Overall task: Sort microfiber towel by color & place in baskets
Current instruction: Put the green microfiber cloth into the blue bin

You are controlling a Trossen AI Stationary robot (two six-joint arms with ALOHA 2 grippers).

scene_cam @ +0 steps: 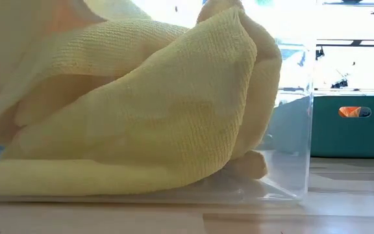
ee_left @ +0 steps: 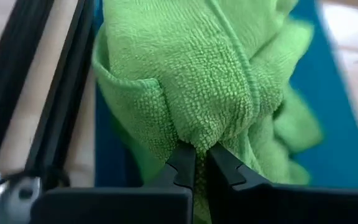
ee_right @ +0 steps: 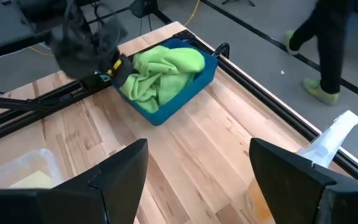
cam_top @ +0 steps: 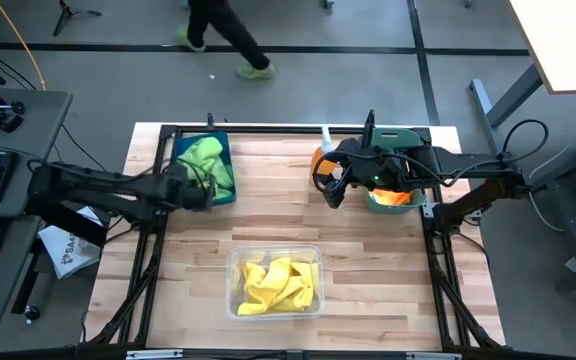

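Lime green towels (cam_top: 208, 163) are heaped in the dark blue basket (cam_top: 226, 150) at the table's far left. My left gripper (cam_top: 194, 191) is at that basket's near left corner, shut on green cloth. Yellow towels (cam_top: 278, 283) lie in the clear basket (cam_top: 236, 262) at the near middle and fill the low view (scene_cam: 141, 97). An orange towel (cam_top: 392, 197) lies in the teal basket (cam_top: 420, 142) at the far right. My right gripper (cam_top: 334, 187) hovers open over bare wood to the left of the teal basket (scene_cam: 349, 130). My left gripper pinches a bunched fold of a green towel (ee_left: 199, 138) between its two fingers (ee_left: 182, 167); several layers gather there. It comes from the table's left, slanting down. The rest of the towel (ee_left: 216, 68) spreads ahead over the blue basket (ee_left: 331, 93).
An orange spray bottle with a white nozzle (cam_top: 323, 148) stands just left of the teal basket, close to my right gripper; its nozzle (ee_right: 333, 138) shows in the right wrist view. A black frame (cam_top: 268, 128) borders the table. A person (cam_top: 223, 35) walks beyond the far edge.
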